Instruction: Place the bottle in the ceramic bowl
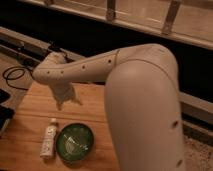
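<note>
Ceramic bowl (75,141) – dark green, swirl-patterned inside, standing upright at the near edge of the wooden table (35,102). Bottle (48,140) – white, lying flat on the table just left of the bowl, outside it, cap pointing away. Gripper (66,101) – hanging fingers-down above the boards beyond bottle and bowl, fingers well apart, nothing between them. Black cable (12,75) – coiled off the table's far left.

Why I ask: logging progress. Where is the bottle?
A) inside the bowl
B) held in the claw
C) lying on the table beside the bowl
C: the bottle lies on the wooden table next to the ceramic bowl, while the claw hangs empty above the table behind them.
</note>
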`<state>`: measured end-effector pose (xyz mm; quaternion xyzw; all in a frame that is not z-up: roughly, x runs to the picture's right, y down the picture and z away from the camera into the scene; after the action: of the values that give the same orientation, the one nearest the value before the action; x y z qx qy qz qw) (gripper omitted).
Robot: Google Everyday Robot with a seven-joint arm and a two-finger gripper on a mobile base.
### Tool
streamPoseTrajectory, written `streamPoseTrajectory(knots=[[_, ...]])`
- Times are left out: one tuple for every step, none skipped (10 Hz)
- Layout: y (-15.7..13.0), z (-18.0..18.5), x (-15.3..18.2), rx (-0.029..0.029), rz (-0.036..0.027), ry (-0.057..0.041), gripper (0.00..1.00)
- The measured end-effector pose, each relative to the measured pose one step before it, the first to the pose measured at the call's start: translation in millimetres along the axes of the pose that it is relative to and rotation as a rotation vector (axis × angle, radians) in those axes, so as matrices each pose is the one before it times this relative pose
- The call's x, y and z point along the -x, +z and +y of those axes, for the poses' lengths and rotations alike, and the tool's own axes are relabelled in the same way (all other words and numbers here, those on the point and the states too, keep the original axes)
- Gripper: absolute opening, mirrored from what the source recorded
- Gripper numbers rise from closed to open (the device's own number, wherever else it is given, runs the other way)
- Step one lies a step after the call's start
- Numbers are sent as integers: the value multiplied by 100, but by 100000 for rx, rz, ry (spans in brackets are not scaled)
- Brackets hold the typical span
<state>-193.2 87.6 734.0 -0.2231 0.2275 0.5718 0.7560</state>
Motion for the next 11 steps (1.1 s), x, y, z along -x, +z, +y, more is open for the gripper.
streamPoseTrajectory(knots=[[1026,934,335,-938,1661,-2515,65],[1576,1110,299,-1562,2730,-3268,65],[921,714,54,-1450,2112,-1843,65],[317,724,-337,-744,1806,-1320,65],[102,788,-657,-116,2149,-1098,65],[-210,1147,-1293,3577,3350,-351,65],[-17,247,-441,1394,1328,275,65],[36,-133,-101,489,439,272,65],[-24,74,-21,43,-22,-202,65],[12,94,-18,-38,18,-202,65],[160,284,92,-741,161,-1842,65]])
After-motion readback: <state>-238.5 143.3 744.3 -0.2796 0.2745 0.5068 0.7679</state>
